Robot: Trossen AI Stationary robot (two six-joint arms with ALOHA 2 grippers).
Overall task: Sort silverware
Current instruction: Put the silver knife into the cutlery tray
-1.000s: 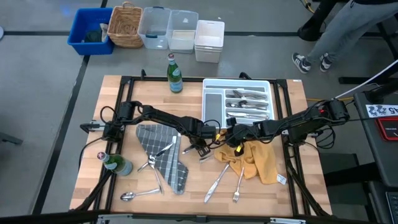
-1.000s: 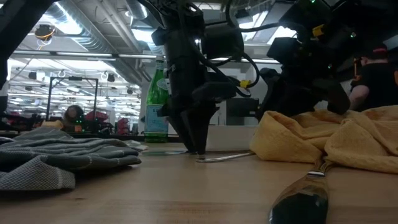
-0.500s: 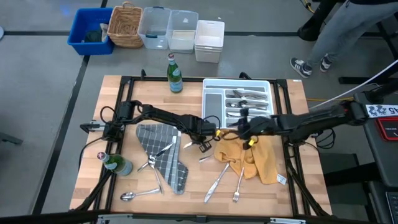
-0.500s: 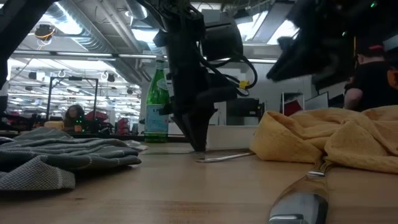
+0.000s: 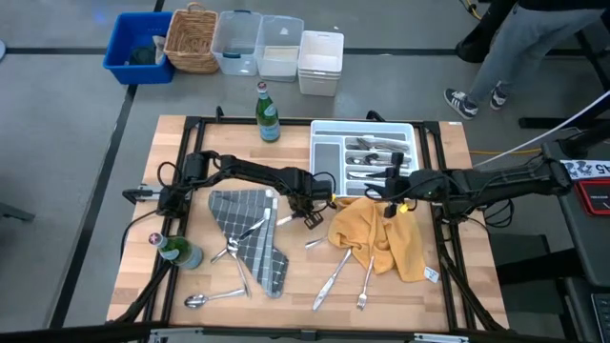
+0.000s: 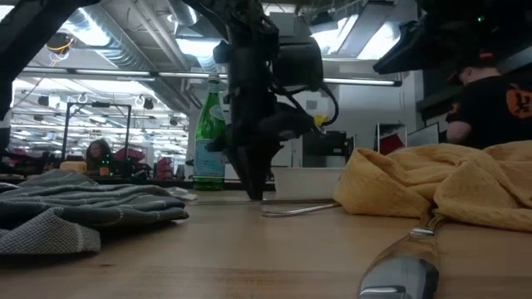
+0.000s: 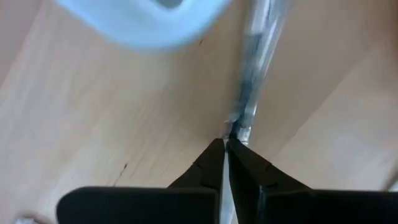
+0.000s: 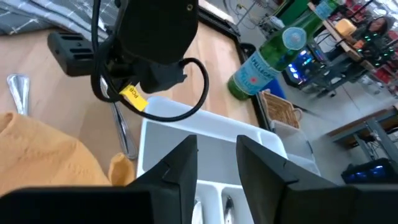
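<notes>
Jaws of my left gripper (image 7: pixel 227 144) pinched shut on the middle of one silverware piece (image 7: pixel 256 68), its long axis running straight ahead toward the white tray (image 5: pixel 327 162) at upper centre; right gripper (image 8: pixel 216 163) open, hovering over that tray.

Even overhead light — blurred left wrist view, backlit low view

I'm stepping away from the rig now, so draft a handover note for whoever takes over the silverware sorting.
Left gripper: shut on a utensil lying on the table near the white tray.
Right gripper: open, empty, above the tray.
Done: several pieces in the tray.
Left: forks on the grey cloth, a spoon, and three more pieces by the yellow cloth.
</notes>
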